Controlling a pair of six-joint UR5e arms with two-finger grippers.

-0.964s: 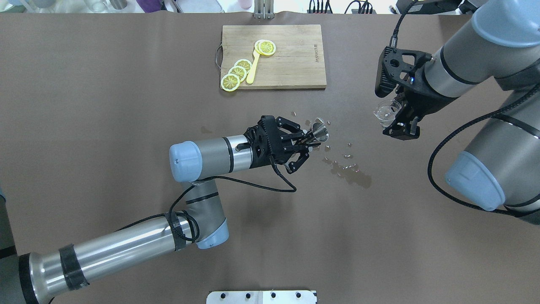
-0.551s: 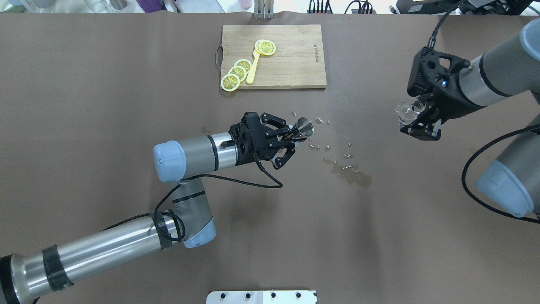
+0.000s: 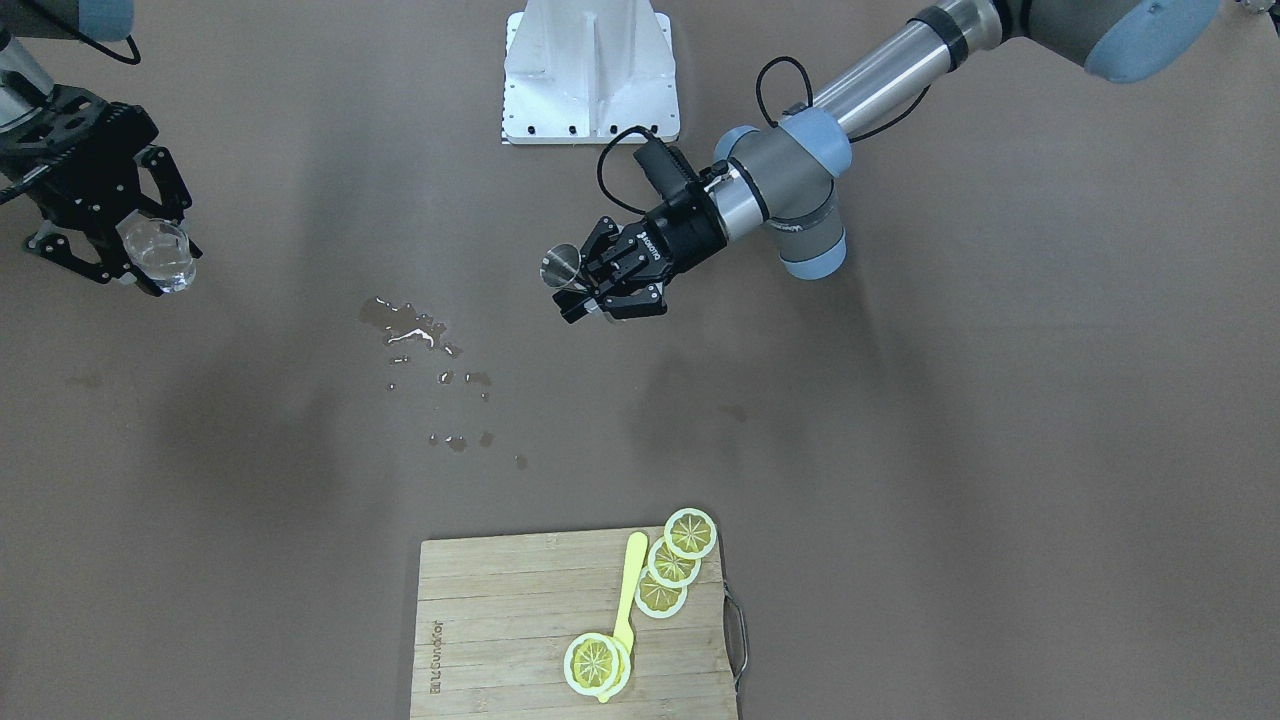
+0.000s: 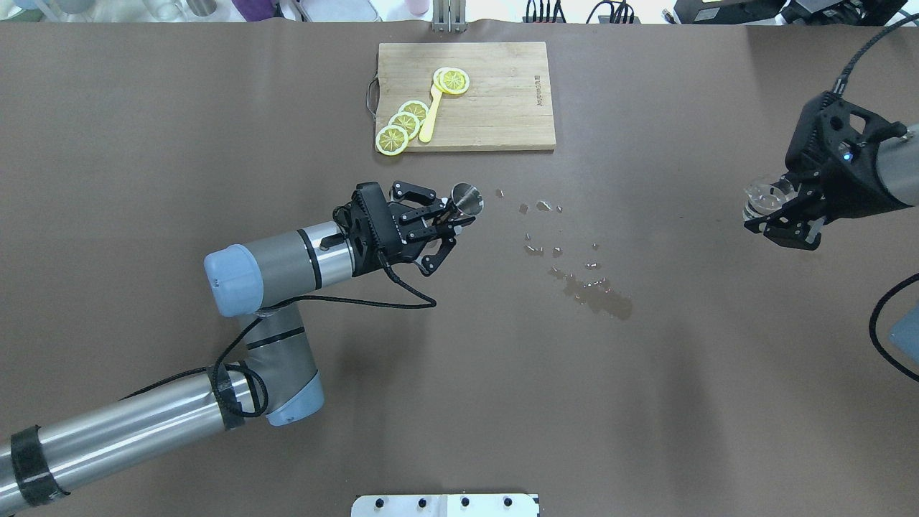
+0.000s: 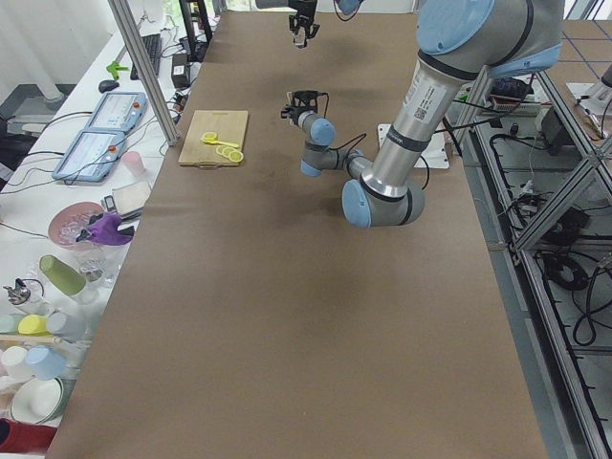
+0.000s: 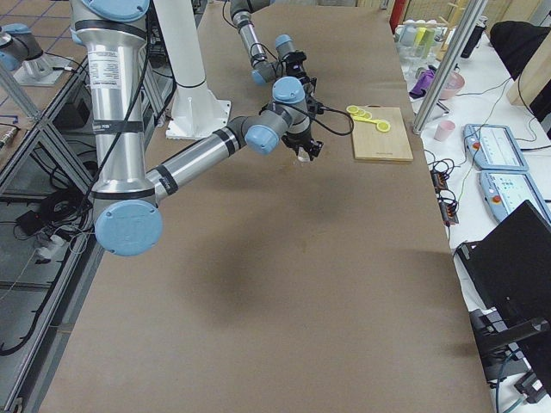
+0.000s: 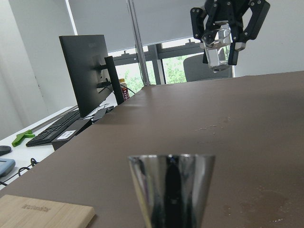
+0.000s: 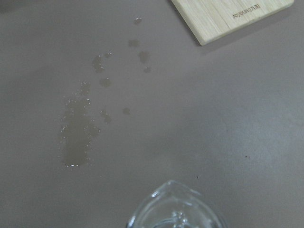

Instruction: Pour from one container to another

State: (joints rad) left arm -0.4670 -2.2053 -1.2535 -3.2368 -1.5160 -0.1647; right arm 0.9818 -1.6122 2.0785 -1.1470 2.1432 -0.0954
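Note:
The grey steel jigger (image 4: 467, 199) hangs above the table, nearly upright, with my left gripper (image 4: 455, 217) shut on its waist. It also shows as jigger (image 3: 560, 266) in left gripper (image 3: 583, 291), and its mouth fills the bottom of the left wrist view as jigger (image 7: 171, 190). The clear glass cup (image 4: 761, 197) is held in the air at the far right, my right gripper (image 4: 774, 215) shut on it. The front view shows the cup (image 3: 160, 250) tilted in the right gripper (image 3: 150, 262). The two containers are far apart.
A wet spill (image 4: 594, 293) with scattered drops lies on the brown table between the arms. A wooden cutting board (image 4: 495, 100) with lemon slices (image 4: 402, 123) and a yellow spoon (image 4: 429, 118) sits at the far middle. The white base plate (image 3: 590, 75) is at the robot's side.
The arms have drawn apart. My left gripper carried the jigger to the left and slightly away; my right gripper carried the glass cup far to the right. Both grips are unchanged.

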